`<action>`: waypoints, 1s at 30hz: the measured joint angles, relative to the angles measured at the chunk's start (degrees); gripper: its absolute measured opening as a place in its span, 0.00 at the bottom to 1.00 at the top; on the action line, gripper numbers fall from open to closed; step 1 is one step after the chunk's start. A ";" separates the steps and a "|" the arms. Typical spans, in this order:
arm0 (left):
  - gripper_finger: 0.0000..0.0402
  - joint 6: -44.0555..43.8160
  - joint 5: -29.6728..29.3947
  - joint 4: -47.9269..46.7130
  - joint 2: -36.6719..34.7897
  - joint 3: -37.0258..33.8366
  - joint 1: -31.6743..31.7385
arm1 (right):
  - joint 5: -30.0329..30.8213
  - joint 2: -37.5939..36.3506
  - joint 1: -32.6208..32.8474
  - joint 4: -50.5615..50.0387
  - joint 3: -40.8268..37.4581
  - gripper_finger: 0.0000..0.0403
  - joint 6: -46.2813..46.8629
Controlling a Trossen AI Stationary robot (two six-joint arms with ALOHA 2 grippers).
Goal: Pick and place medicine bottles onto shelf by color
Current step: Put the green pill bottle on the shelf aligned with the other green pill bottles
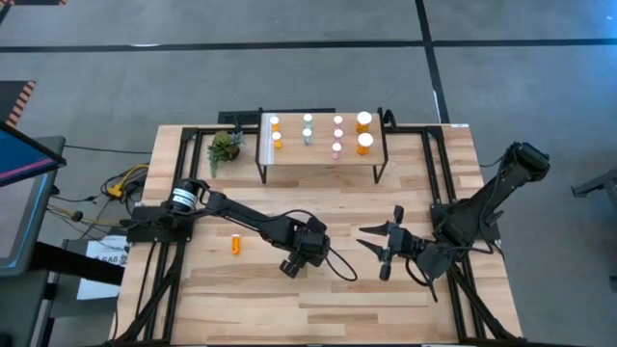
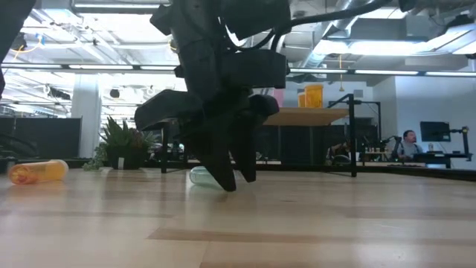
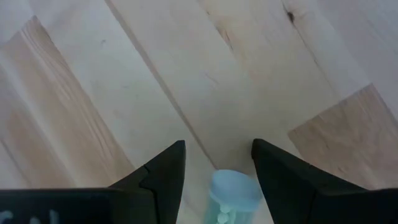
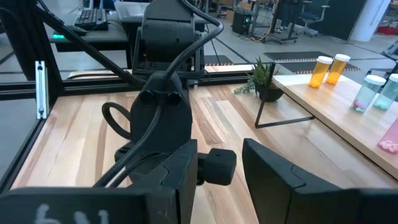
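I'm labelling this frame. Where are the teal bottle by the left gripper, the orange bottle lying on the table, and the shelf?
teal bottle (image 3: 231, 190): left wrist view, on its body between the fingers.
orange bottle (image 1: 235, 245): high view, on its body.
shelf (image 1: 318, 169): high view, on the bare front of its top.

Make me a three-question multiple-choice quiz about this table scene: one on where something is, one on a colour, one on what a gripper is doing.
1. Where does the lone orange bottle lie?
A. on the shelf
B. on the tabletop beside the left arm
C. in the right gripper

2. What colour is the bottle between the left gripper's fingers?
A. teal
B. pink
C. orange

3. What state is the left gripper in?
A. shut and empty
B. lifted high above the shelf
C. open, down at the table, straddling a bottle

Answers:
1 B: the high view shows it on bare wood, off the shelf.
2 A: the left wrist view shows pale teal.
3 C: gaps show between fingers and bottle.
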 joint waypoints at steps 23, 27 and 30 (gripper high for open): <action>0.45 0.46 -1.16 -7.13 -0.24 2.10 0.00 | -0.03 0.02 0.00 -0.24 0.00 0.37 0.48; 0.45 0.46 -1.07 -6.53 -0.24 2.10 0.00 | -0.04 0.02 0.00 -0.24 0.00 0.37 0.48; 0.43 0.44 -0.87 -6.51 -0.24 2.10 0.00 | -0.04 0.02 0.00 -0.24 0.00 0.37 0.49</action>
